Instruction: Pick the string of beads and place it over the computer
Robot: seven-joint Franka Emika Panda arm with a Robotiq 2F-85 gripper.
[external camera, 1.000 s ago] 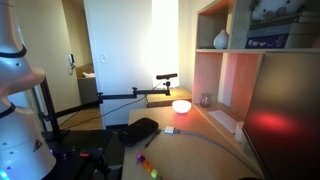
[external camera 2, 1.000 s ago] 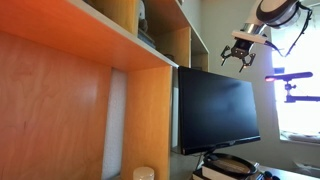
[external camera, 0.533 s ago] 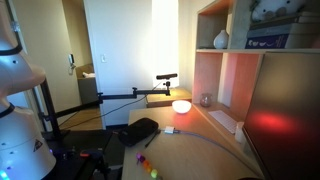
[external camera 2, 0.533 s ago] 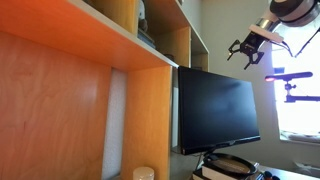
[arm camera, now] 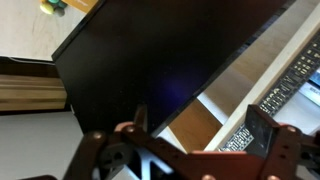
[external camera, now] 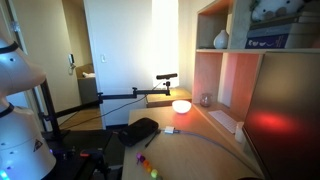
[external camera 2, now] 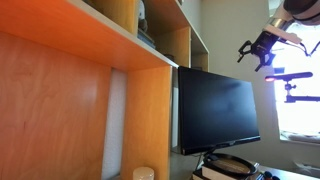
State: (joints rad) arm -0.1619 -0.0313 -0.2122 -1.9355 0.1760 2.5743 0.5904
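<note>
Evidently we hold the end effector (external camera 2: 256, 60) high, fingers apart and empty, to clear the computer (external camera 2: 218, 110) below it, with the string of beads (external camera: 148, 166) lying far beneath.

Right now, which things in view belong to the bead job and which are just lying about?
Job: string of beads on the desk, computer monitor, the arm's open, empty jaws.
Lying about: black lump, glowing lamp, vase on the shelf, keyboard.

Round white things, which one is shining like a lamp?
The round light down on the desk glows brightly. The white vase up on the shelf is not lit.
</note>
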